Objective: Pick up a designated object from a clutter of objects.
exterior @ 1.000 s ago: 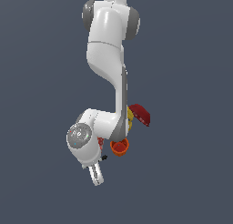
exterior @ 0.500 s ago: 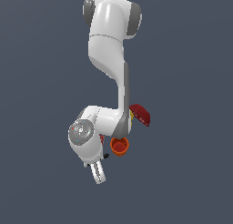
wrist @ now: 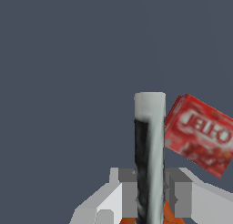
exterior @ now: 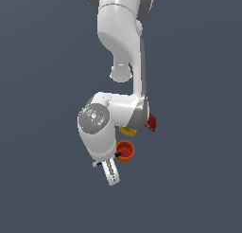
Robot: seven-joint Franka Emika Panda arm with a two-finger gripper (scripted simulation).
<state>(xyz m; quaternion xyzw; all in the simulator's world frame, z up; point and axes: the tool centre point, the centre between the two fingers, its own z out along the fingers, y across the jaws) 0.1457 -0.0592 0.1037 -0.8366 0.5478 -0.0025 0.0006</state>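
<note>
In the exterior view, the middle of the frame is being taken up by the white arm, which is bent down over the pile. The gripper is being pointed downward, below the big round wrist joint. The orange cup is seen just beside the gripper, on the exterior view's right. A bit of the yellow bottle is peeking out behind the arm, and a corner of the dark red bowl is showing further to the exterior view's right. The fingers are too small here for their spacing to be judged.

In the wrist view, the marker is being clamped between the two grey fingers, one pad pressed on each side of the barrel. The pale barrel with its dark stripe is sticking straight out past the fingertips. The red packet is being seen just beside the marker's far end, tilted, lettering readable. A sliver of orange is showing under the fingers.
</note>
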